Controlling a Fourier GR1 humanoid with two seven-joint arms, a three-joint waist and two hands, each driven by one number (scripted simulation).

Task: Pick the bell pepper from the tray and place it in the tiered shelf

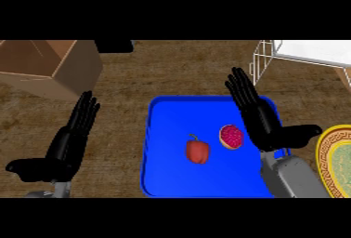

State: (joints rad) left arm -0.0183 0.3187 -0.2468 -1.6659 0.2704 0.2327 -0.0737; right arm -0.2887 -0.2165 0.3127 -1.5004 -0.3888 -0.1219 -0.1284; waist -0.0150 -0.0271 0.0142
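Pepper (197,151) is lying upright-long in the blue tray (205,186), left of the cut fruit and the right hand (264,121), whose fingers are straight and released; left hand (72,135) is resting well apart, also released.

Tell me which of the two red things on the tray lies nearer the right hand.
The round cut fruit, with its speckled red face. It lies just beside the right hand; the bell pepper, plain red with a stem, lies farther left on the blue tray.

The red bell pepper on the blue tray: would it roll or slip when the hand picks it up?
The bell pepper lies on its side, rounded, so a nudge might roll it across the tray. Its skin looks smooth, perhaps slippery. The open right hand hasn't touched it.
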